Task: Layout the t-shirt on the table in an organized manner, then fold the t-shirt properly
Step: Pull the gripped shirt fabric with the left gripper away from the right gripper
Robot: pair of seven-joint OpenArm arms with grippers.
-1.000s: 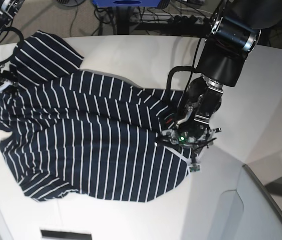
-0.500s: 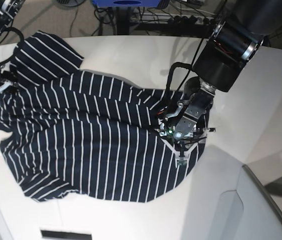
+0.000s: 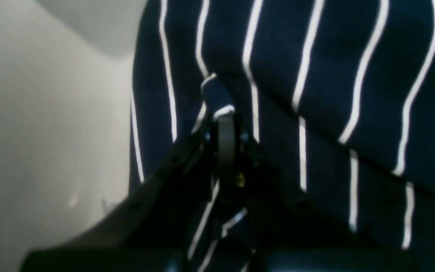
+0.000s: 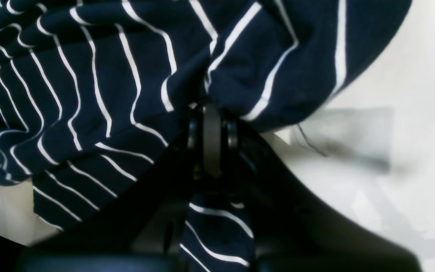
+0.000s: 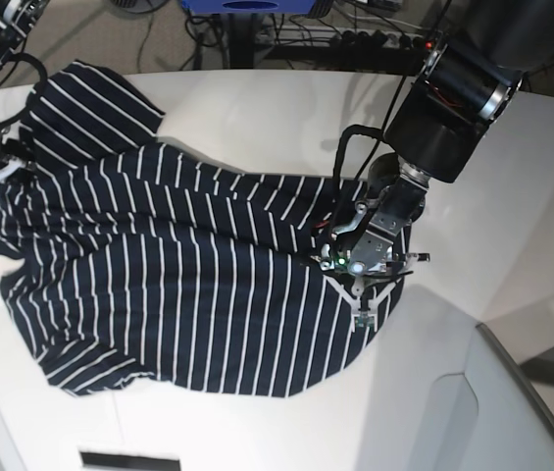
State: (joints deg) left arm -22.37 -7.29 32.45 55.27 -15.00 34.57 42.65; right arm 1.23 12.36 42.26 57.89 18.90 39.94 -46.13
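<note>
I'm pinching the t-shirt (image 5: 178, 285), sprawled rumpled across the worktop (image 5: 257, 108), with both hands: left hand (image 5: 360, 309) clenching the 4 o'clock edge, right hand (image 4: 212, 113) clenching 9 o'clock; spreading apart gently.

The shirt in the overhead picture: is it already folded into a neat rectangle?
No, the t-shirt lies spread and rumpled across the table, with one sleeve sticking out at the far corner.
</note>
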